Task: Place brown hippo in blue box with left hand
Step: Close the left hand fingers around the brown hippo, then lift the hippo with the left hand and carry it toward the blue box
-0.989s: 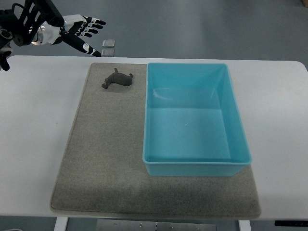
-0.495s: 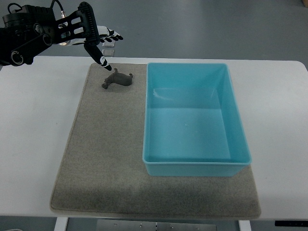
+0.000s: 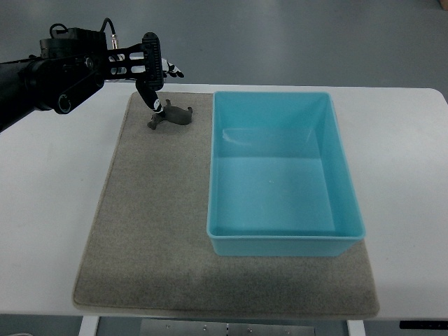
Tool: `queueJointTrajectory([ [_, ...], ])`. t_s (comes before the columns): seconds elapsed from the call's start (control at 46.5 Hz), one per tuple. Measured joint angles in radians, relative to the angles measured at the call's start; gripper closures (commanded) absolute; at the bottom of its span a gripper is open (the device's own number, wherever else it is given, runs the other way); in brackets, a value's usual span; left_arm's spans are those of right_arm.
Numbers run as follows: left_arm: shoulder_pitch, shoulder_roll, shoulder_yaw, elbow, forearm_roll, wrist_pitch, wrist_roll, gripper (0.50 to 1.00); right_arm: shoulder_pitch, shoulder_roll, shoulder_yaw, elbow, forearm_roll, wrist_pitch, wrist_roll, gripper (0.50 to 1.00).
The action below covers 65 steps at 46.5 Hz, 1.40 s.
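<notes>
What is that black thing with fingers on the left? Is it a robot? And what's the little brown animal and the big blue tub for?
Yes, it's a robot's arm. The camera sits up high on the robot and looks down at its table. The black arm reaching in from the left ends in its left hand, which has fingers like yours. The hand is right above a small brown hippo toy, but it isn't holding it yet. The hippo lies on a grey mat on a white table. Beside it stands the blue box, which is empty. The robot's other arm isn't in the picture.
</notes>
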<state>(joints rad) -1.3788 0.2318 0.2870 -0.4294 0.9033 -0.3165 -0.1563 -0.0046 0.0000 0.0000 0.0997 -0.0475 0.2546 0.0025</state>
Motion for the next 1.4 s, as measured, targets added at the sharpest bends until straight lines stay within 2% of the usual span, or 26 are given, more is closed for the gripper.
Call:
queueJointTrajectory([
  [0.366, 0.051, -0.036, 0.001, 0.007, 0.001, 0.086, 0.001, 0.531, 0.000, 0.000, 0.000, 0.000, 0.000, 0.000, 0.000, 0.564],
  [0.473, 0.056, -0.037, 0.000, 0.008, 0.001, 0.099, 0.001, 0.608, 0.000, 0.000, 0.000, 0.000, 0.000, 0.000, 0.000, 0.564],
  [0.516, 0.057, -0.037, 0.000, 0.008, 0.001, 0.100, 0.001, 0.615, 0.000, 0.000, 0.000, 0.000, 0.000, 0.000, 0.000, 0.564],
  [0.624, 0.064, -0.043, 0.000, 0.008, 0.002, 0.100, 0.001, 0.677, 0.000, 0.000, 0.000, 0.000, 0.000, 0.000, 0.000, 0.564],
  [0.731, 0.067, -0.045, 0.001, 0.008, 0.005, 0.100, 0.001, 0.703, 0.000, 0.000, 0.000, 0.000, 0.000, 0.000, 0.000, 0.564],
  [0.946, 0.069, -0.046, 0.001, 0.008, 0.005, 0.100, 0.003, 0.714, 0.000, 0.000, 0.000, 0.000, 0.000, 0.000, 0.001, 0.564],
  [1.032, 0.069, -0.046, 0.001, 0.008, 0.005, 0.100, 0.003, 0.759, 0.000, 0.000, 0.000, 0.000, 0.000, 0.000, 0.001, 0.564],
  [1.075, 0.069, -0.046, 0.001, 0.008, 0.005, 0.100, 0.003, 0.765, 0.000, 0.000, 0.000, 0.000, 0.000, 0.000, 0.001, 0.564],
  [1.118, 0.069, -0.046, 0.001, 0.008, 0.005, 0.100, 0.003, 0.797, 0.000, 0.000, 0.000, 0.000, 0.000, 0.000, 0.000, 0.564],
  [1.204, 0.069, -0.046, 0.001, 0.007, 0.005, 0.100, 0.002, 0.829, 0.000, 0.000, 0.000, 0.000, 0.000, 0.000, 0.000, 0.564],
  [1.247, 0.069, -0.046, 0.001, 0.006, 0.005, 0.100, 0.002, 0.829, 0.000, 0.000, 0.000, 0.000, 0.000, 0.000, 0.000, 0.564],
  [1.312, 0.069, -0.046, 0.001, 0.006, 0.005, 0.099, 0.002, 0.870, 0.000, 0.000, 0.000, 0.000, 0.000, 0.000, 0.000, 0.564],
  [1.398, 0.069, -0.046, 0.001, 0.006, 0.006, 0.099, 0.002, 0.900, 0.000, 0.000, 0.000, 0.000, 0.000, 0.000, 0.000, 0.564],
])
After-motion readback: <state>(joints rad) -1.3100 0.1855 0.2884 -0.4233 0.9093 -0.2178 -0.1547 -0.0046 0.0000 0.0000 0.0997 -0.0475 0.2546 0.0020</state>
